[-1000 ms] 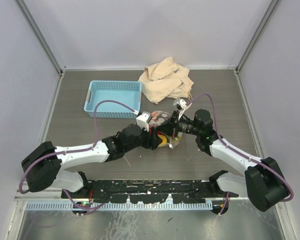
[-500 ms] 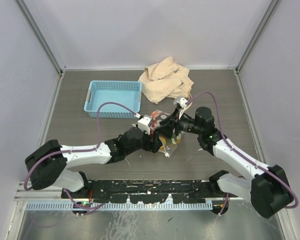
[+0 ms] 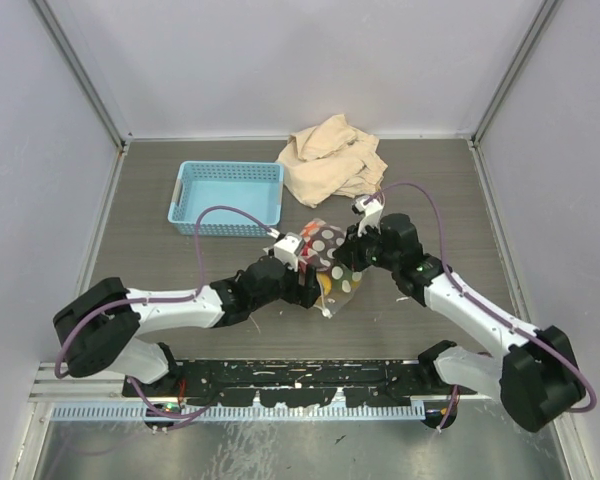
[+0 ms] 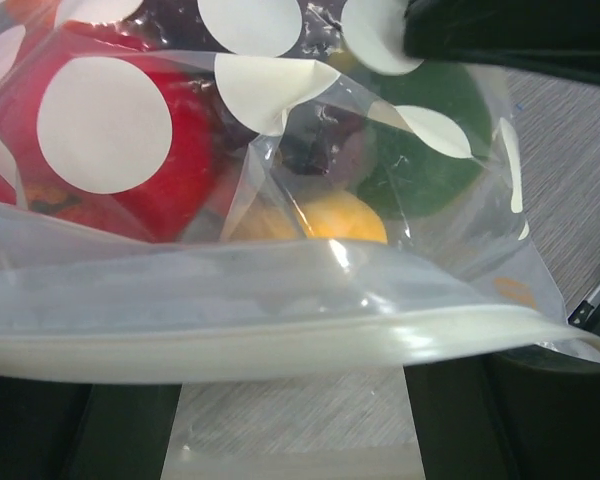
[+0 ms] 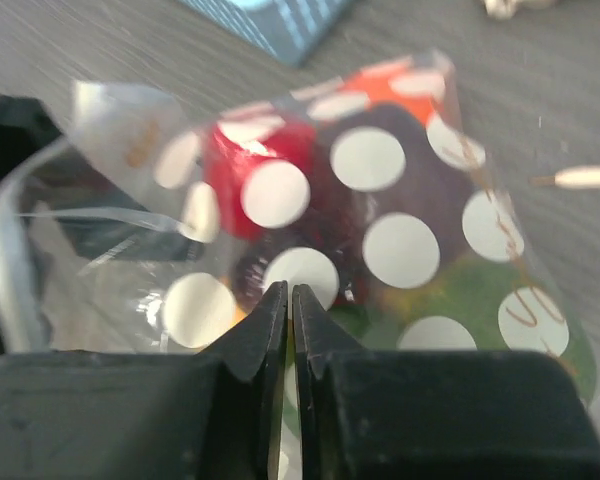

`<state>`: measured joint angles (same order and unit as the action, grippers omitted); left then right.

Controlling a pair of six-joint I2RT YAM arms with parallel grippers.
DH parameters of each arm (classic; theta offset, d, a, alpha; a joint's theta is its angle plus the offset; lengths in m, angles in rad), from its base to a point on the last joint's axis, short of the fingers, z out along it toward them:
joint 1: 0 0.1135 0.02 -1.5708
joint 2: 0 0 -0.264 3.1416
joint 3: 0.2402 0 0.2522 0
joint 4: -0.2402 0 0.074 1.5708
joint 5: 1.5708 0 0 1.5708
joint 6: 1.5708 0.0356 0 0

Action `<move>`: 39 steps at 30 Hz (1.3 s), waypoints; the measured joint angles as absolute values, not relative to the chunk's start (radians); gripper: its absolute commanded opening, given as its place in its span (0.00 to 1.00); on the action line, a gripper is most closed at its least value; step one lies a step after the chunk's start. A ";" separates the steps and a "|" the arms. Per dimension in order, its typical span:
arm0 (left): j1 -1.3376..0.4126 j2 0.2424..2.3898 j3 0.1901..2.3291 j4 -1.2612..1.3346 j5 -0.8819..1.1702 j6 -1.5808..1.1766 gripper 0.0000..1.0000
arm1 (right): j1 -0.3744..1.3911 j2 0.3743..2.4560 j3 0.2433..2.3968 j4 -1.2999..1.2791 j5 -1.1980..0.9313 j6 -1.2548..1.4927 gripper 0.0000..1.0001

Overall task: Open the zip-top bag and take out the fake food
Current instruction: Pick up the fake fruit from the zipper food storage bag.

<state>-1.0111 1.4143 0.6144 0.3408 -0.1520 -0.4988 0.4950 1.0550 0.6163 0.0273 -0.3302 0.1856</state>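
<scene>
Nearest us, on the near side of the light blue basket (image 3: 227,166) and off its right-hand near corner, the left gripper (image 3: 310,285) has its fingers well apart. In its wrist view the white zip strip (image 4: 280,345) runs across between them, and we cannot tell whether either finger touches it. Just beyond, the right gripper (image 5: 289,295) has its fingers all but together, and we judge them empty, held above the zip-top bag (image 3: 327,246), which stands up off the surface (image 3: 150,260) between the two grippers. The fake food (image 4: 180,160) is all inside it, red, green, yellow and dark pieces bunched against the film. Beyond the basket's right end lies the beige cloth bag (image 3: 330,160).

We expect the zip-top bag to handle as thin, slick, floppy film, light in itself but bottom-heavy with the fake food, so it will sag and swing from a single pinch. The zip strip is its one stiffer part, so we would take each lip of the mouth just beside it, one gripper per lip, and pull them apart. The hard, glossy pieces will likely roll once free.
</scene>
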 measured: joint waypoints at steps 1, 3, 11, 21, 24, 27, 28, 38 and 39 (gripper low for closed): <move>-1.010 1.420 0.614 0.340 -0.148 -0.499 0.80 | 0.495 1.084 0.620 0.006 -0.319 0.183 0.11; -1.007 1.435 0.615 0.340 -0.140 -0.499 0.81 | 0.495 1.134 0.633 -0.040 -0.305 0.170 0.10; -1.000 1.484 0.630 0.335 -0.108 -0.504 0.82 | 0.495 1.247 0.712 -0.146 -0.299 0.102 0.06; -0.999 1.541 0.660 0.330 -0.084 -0.521 0.84 | 0.530 1.338 0.746 -0.193 -0.316 0.067 0.05; -0.999 1.559 0.670 0.318 -0.084 -0.535 0.82 | 0.535 1.346 0.746 -0.200 -0.335 0.064 0.05; -0.999 1.575 0.688 0.293 -0.091 -0.541 0.80 | 0.535 1.347 0.746 -0.207 -0.348 0.062 0.05; -0.999 1.581 0.696 0.282 -0.095 -0.543 0.79 | 0.535 1.347 0.746 -0.207 -0.352 0.062 0.05; -0.999 1.599 0.722 0.211 -0.143 -0.563 0.79 | 0.535 1.349 0.742 -0.202 -0.384 0.062 0.05; -0.999 1.603 0.723 0.209 -0.146 -0.564 0.78 | 0.535 1.351 0.741 -0.202 -0.387 0.062 0.05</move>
<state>-0.9993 1.6028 0.7235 0.2092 -0.1459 -0.5636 0.5354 1.3510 0.7406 -0.2016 -0.3874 0.0624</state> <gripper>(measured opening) 0.811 0.060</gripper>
